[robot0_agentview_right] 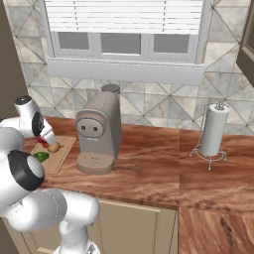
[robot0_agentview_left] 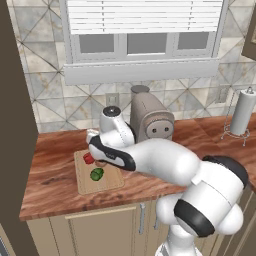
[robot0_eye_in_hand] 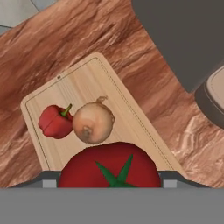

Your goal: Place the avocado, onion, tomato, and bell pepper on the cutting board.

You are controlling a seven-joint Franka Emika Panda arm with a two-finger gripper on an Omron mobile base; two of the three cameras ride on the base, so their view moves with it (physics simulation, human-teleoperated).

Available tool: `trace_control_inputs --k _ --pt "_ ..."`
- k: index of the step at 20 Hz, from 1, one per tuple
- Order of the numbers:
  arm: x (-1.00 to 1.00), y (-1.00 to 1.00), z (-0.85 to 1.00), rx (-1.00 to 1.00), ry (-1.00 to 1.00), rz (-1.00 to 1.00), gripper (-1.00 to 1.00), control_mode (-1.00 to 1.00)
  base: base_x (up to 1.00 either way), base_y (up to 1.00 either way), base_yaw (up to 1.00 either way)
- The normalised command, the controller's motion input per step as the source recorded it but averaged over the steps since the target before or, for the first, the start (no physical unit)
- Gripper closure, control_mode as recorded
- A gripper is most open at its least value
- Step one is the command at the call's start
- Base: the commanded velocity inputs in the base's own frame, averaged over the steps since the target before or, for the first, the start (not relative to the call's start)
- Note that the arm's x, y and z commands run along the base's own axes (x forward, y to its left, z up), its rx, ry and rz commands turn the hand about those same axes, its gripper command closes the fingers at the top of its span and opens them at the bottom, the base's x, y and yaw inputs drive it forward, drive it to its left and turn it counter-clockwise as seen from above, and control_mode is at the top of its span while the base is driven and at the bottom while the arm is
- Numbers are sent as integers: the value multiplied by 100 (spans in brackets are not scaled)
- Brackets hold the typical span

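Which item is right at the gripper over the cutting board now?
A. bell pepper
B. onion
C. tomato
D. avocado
C: in the hand view the tomato sits right at the gripper, while the onion and bell pepper lie farther along the cutting board.

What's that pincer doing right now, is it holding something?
Pincer: closed on the tomato, held just above the cutting board.

White arm bent low to its left, gripper (robot0_eye_in_hand: 109, 186) clamping the tomato (robot0_eye_in_hand: 110, 166)
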Motion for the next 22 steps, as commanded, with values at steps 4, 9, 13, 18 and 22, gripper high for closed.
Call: trace_control_inputs --k 4,9,13,18,22 --pt "-1 0 -14 0 0 0 100 -100 0 0 0" --pt "-14 0 -11 0 0 0 100 -100 0 0 0" --pt "-13 0 -9 0 0 0 100 -100 0 0 0" --pt "-6 -2 -15 0 0 -1 100 -100 0 0 0" --pt "0 -5 -25 0 0 -1 100 -100 0 0 0"
